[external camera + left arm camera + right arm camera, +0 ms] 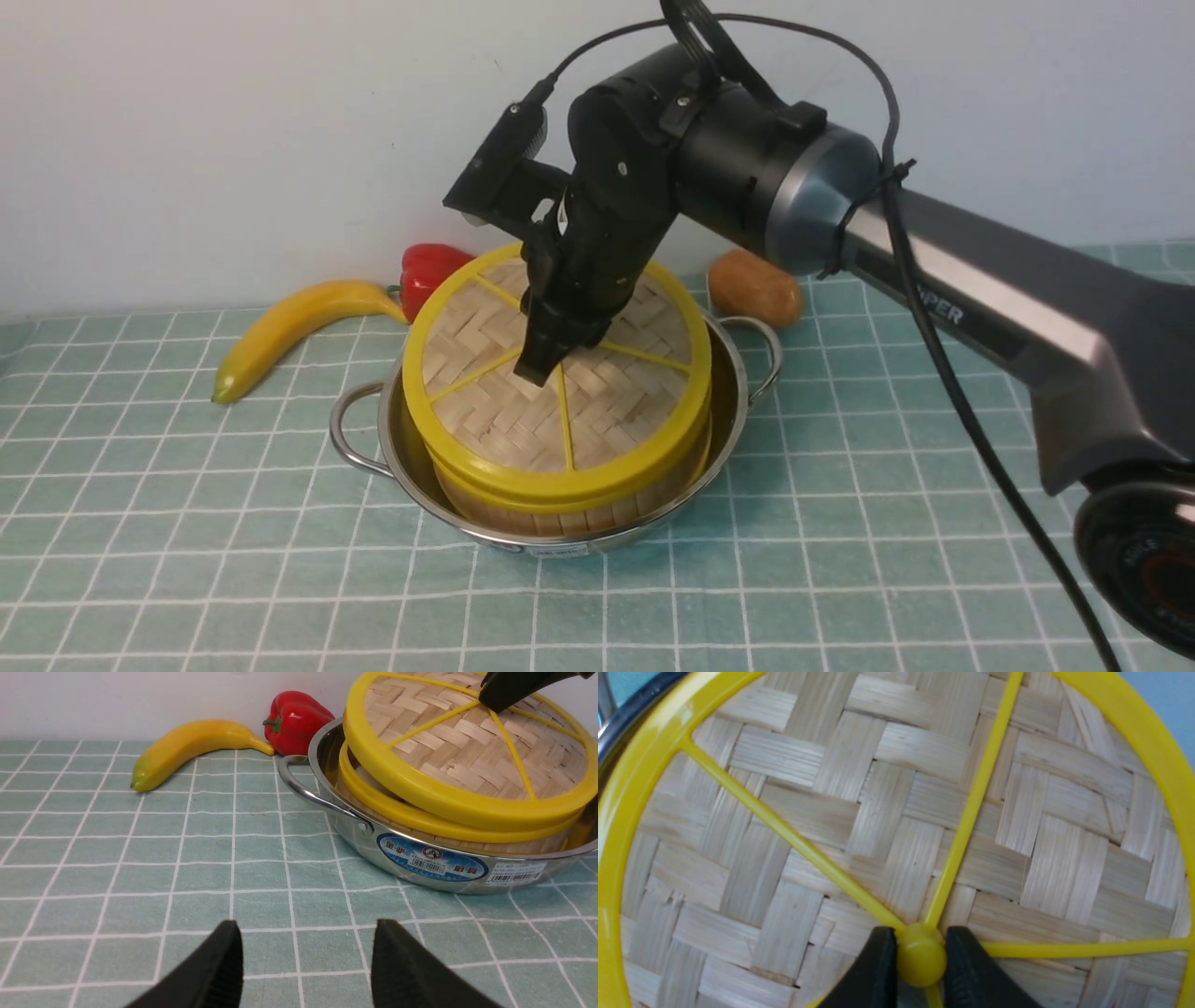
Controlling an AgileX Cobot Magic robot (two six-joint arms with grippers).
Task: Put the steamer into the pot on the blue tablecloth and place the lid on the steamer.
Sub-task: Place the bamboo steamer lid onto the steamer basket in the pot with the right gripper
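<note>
The steamer (523, 511) stands inside the shiny pot (397, 446) on the blue tablecloth (840, 523). Over it the woven lid (569, 411) sits tilted. In the left wrist view the lid (458, 751) is lifted off the steamer's yellow rim (402, 814) on one side, and something pale shows in the gap. My right gripper (546, 369) is shut on the lid's small yellow centre knob (921, 963), one black finger on either side. My left gripper (308, 926) hangs open low over the cloth, a short way from the pot (420, 858), with nothing between its fingers.
A banana (289, 327) and a red pepper (429, 266) lie behind the pot on the left, near the white wall. A brown potato (754, 287) lies behind the pot's right handle (761, 359). The gridded cloth covers the whole table.
</note>
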